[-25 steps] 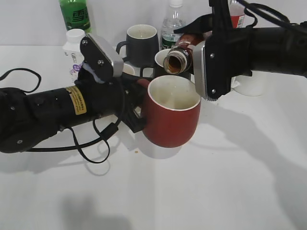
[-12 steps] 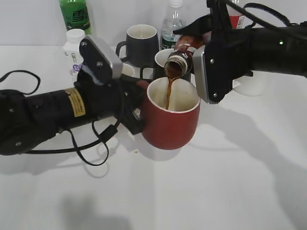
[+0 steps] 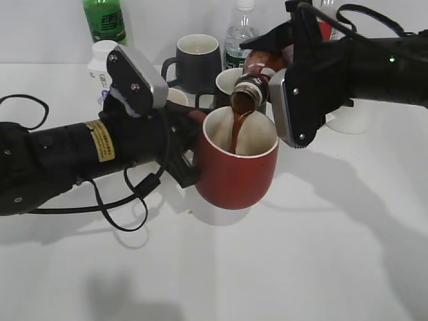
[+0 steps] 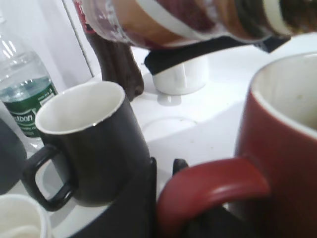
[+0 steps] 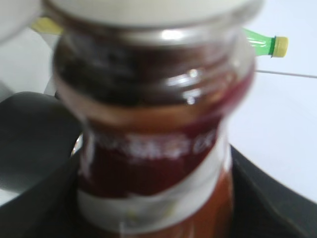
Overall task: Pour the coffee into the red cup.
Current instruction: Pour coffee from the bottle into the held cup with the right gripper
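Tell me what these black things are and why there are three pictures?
The black things are two robot arms, each ending in a pincer that grabs like a hand. The big picture is from a camera in front of the white table. The other two come from small cameras on each arm's wrist, so everything looks huge and close there.

The left pincer holds the red cup by its handle. The right pincer holds the coffee bottle tipped over, and a brown stream is running into the cup right now.

Behind them stand a dark mug, a green bottle and a clear water bottle.
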Controlling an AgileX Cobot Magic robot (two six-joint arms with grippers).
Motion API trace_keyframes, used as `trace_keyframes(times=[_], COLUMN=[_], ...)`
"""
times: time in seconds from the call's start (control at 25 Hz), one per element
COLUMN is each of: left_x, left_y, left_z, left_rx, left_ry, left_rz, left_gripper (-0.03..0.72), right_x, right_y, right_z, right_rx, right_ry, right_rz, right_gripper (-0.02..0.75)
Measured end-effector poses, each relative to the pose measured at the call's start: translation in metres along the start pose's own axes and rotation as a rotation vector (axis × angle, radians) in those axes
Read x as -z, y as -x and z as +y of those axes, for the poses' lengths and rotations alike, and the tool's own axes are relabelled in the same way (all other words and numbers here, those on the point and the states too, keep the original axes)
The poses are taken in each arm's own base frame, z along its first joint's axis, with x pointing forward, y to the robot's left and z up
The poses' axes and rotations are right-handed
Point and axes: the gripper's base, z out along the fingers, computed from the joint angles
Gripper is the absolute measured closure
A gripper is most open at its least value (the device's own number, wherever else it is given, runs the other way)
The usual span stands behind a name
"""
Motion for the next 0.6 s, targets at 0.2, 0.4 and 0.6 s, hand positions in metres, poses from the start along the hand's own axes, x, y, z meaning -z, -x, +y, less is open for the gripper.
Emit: trace_keyframes(times=[0.2, 0.4, 0.6], left_x=[0.0001, 0.0002, 0.0019], left_y=[-0.0029, -0.0046, -0.0082], left_z=[-0.0010, -0.0014, -0.0029], left_rx=[-0.014, -0.019, -0.018], left_ry=[-0.012, -0.015, -0.020], left_rz=[0.032, 0.050, 0.068], left_gripper=[0.620, 0.620, 0.620], right_x=[0.0000, 0.0000, 0.0000], right_y=[0.0004, 0.0005, 0.0005], right_z=[-0.0004, -0.0005, -0.0006], right_rx=[0.020, 0.031, 0.063], right_ry=[-0.005, -0.006, -0.007], right_rz=[-0.005, -0.005, -0.005], right_gripper=[0.237, 0.237, 0.237])
